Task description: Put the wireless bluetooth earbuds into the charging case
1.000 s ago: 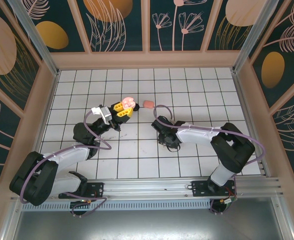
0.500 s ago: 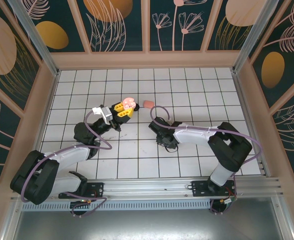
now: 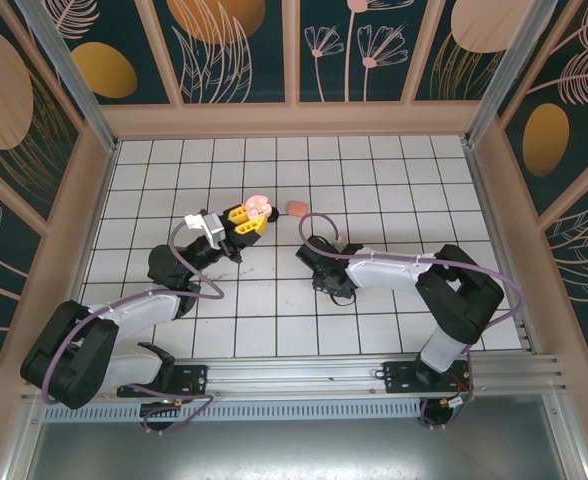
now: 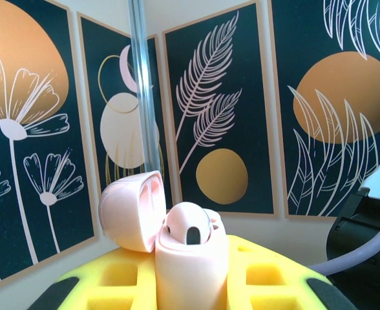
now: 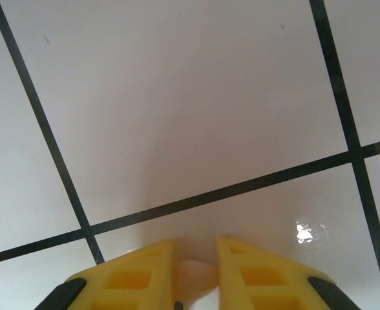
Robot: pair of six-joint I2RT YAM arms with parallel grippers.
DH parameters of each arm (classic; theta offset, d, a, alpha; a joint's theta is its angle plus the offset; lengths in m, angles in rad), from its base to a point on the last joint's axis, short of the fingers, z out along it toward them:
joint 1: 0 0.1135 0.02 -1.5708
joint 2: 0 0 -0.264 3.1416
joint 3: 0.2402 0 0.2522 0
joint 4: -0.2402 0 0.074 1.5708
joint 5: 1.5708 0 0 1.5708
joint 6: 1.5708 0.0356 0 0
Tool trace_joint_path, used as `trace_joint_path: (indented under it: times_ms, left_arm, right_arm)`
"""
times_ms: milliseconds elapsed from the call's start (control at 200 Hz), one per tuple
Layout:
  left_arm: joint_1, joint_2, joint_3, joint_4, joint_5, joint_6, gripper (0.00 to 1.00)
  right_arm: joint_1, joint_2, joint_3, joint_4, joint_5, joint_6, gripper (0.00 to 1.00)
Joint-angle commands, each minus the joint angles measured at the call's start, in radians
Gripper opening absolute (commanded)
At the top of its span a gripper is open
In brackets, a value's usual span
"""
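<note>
We risk dropping the pale earbud [image 5: 195, 278] our right gripper [image 5: 196, 250] barely pinches, short of the case [image 4: 193, 258] our left gripper [image 3: 246, 217] clamps.

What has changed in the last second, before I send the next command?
The right arm crept slightly to the left, and the right pincer narrowed onto a pale peach earbud on the tiles; it now looks pinched between the fingers. Unchanged: the left pincer holds the open pink charging case raised, with a seated earbud in it, and the small pink item lies where it was.
</note>
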Motion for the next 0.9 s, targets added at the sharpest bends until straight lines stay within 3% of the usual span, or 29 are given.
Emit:
trace_joint_path:
  times_ms: [0,520,896]
  left_arm:
    - [-0.005,-0.003,0.001,0.049,-0.004,-0.007,0.00]
    - [-0.005,-0.046,0.009,-0.028,-0.005,0.026,0.00]
    - [-0.005,-0.053,0.026,-0.103,0.029,0.080,0.00]
  right_arm:
    - [0.020,0.009,0.003,0.026,-0.040,0.003,0.20]
    - [0.009,-0.201,0.030,0.018,0.064,-0.044,0.16]
    - [-0.018,-0.315,0.346,-0.080,0.155,-0.272,0.16]
